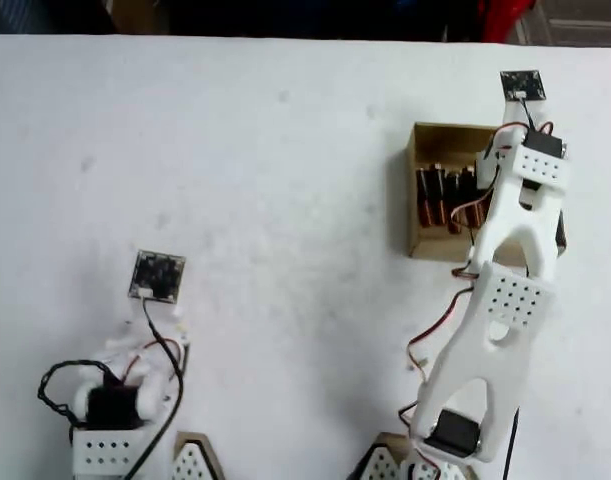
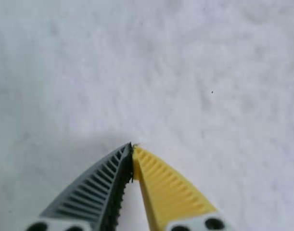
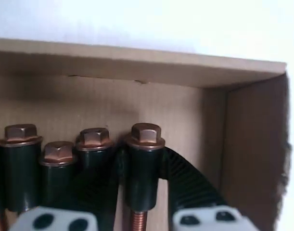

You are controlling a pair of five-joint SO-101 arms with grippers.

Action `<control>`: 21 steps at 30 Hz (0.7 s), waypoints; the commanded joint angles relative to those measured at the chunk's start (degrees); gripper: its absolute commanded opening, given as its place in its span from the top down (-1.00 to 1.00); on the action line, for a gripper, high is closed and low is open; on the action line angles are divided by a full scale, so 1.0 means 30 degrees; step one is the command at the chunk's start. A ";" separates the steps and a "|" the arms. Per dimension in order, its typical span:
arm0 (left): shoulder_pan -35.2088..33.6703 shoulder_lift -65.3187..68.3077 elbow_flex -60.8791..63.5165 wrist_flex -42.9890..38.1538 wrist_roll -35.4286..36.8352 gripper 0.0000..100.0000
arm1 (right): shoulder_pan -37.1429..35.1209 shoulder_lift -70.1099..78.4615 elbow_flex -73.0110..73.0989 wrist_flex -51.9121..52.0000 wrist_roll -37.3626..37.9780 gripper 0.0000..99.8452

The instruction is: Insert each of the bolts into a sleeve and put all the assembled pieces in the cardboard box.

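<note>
**Last stretch at the box:** The right hand [image 3: 143,155] works inside the cardboard box [image 3: 137,62]. Its two black fingers pinch a bolt-and-sleeve assembly [image 3: 143,187] by the dark sleeve. The copper hex head points toward the same wall as the finished assemblies [image 3: 57,159] lined up just beside it.

From above, the right arm stretches over the box [image 1: 413,190] at the far right of the white worktop [image 1: 235,150]. The left hand [image 2: 132,147] is well apart from the box, over bare surface. Its grey and yellow fingers are pressed together on nothing.

The step in hand appears to be laying this piece down next to the row. To do it well, the piece should stay parallel with its neighbours and come to rest on the box floor before the fingers let go. One finger sits close against the adjacent sleeve, so the grip should open only a little. The hand should then back out along its own line to avoid nudging the row. Tilting the piece head-down risks the bolt sliding out of its sleeve.
</note>
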 commanded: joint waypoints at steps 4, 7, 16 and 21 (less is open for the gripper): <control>-0.0220 -0.0278 -0.0059 0.0088 0.0176 0.96 | -0.0249 0.0278 -0.2403 0.1187 0.1758 0.96; -0.0220 -0.0278 -0.0059 0.0088 0.0176 0.96 | -0.0337 0.0396 -0.2637 0.1480 0.1817 0.93; -0.0220 -0.0278 -0.0059 0.0088 0.0205 0.96 | -0.0249 0.0132 -0.2667 0.1597 0.1700 0.70; -0.0220 -0.0278 -0.0059 0.0088 0.0205 0.96 | -0.0337 -0.0923 -0.2667 0.2125 0.1670 0.76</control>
